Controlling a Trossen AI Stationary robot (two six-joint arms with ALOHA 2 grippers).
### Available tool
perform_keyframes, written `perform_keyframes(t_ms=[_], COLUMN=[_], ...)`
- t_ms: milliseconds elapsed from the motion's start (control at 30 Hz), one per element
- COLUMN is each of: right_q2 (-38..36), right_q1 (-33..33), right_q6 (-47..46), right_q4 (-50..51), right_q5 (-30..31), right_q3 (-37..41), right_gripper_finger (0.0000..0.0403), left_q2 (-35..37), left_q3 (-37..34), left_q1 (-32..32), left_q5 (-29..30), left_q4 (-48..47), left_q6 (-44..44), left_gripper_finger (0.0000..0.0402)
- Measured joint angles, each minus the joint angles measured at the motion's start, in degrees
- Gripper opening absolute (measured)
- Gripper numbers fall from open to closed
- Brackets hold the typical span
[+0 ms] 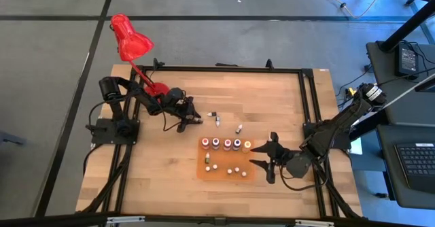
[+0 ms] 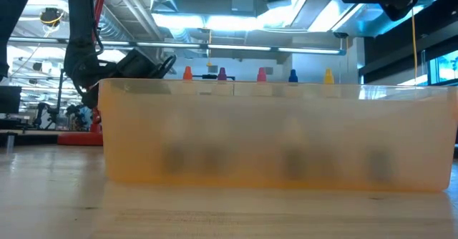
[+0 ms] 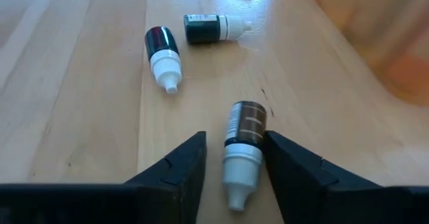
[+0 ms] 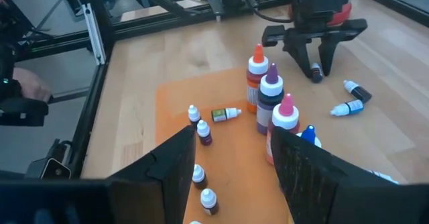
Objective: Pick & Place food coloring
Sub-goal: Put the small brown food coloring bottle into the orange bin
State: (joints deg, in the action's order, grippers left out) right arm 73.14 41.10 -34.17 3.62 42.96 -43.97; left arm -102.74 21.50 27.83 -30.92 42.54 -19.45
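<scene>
The food coloring is partly on an orange mat (image 1: 226,160): a row of taller bottles (image 4: 271,96) stands upright, with small droppers (image 4: 201,133) near them. Three droppers lie on their sides on the bare wood. A brown one (image 3: 244,133) lies between the fingers of my left gripper (image 3: 234,160), which is low on the table and open. The two others, red-black (image 3: 163,53) and dark green (image 3: 211,28), lie beyond it. My right gripper (image 4: 234,177) hangs open above the mat's right end (image 1: 266,155) with nothing between its fingers. My left gripper has one finger (image 3: 281,157) right against the brown dropper's dark side (image 3: 263,127); whether it touches, I cannot tell. The other finger (image 3: 191,163) stands a little apart. The dropper lies flat on the table along the fingers, white cap toward the wrist.
A red desk lamp (image 1: 130,40) stands at the table's far left corner, just behind my left arm. One more dropper (image 1: 239,128) lies on the wood beyond the mat's far edge. A black frame (image 1: 306,105) runs round the table. Bare wood lies left of the mat.
</scene>
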Motion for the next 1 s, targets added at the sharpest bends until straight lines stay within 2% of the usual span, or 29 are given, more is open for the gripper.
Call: perform_keyframes(t_ms=[300, 467, 700, 867, 1000], right_q2=[0.00, 0.00, 0.00, 0.00, 0.57], right_q1=[0.00, -0.06, -0.11, -1.57, -5.12], right_q6=[-0.06, -1.63, -1.94, 5.04, 13.06], right_q4=[0.02, 0.02, -1.48, -3.88, -8.65], right_q5=[-0.05, -0.05, -0.02, 0.99, 0.94], right_q3=[0.00, 0.00, 0.00, -0.04, -0.11], right_gripper_finger=[0.0196, 0.0196, 0.0196, 0.0196, 0.0196], left_q2=[0.32, 4.01, 15.73, 24.31, 29.81], left_q3=[-0.06, -0.35, -0.28, -0.24, -0.22], left_q1=[0.02, 0.38, -0.74, -4.54, -10.44], left_q5=[0.67, 0.17, 5.00, 5.84, 7.24], left_q4=[-0.39, -2.93, -7.22, -8.17, -8.94], left_q6=[-1.17, 1.70, 2.48, 5.81, 9.32], left_gripper_finger=[0.0073, 0.0069, 0.0075, 0.0072, 0.0074])
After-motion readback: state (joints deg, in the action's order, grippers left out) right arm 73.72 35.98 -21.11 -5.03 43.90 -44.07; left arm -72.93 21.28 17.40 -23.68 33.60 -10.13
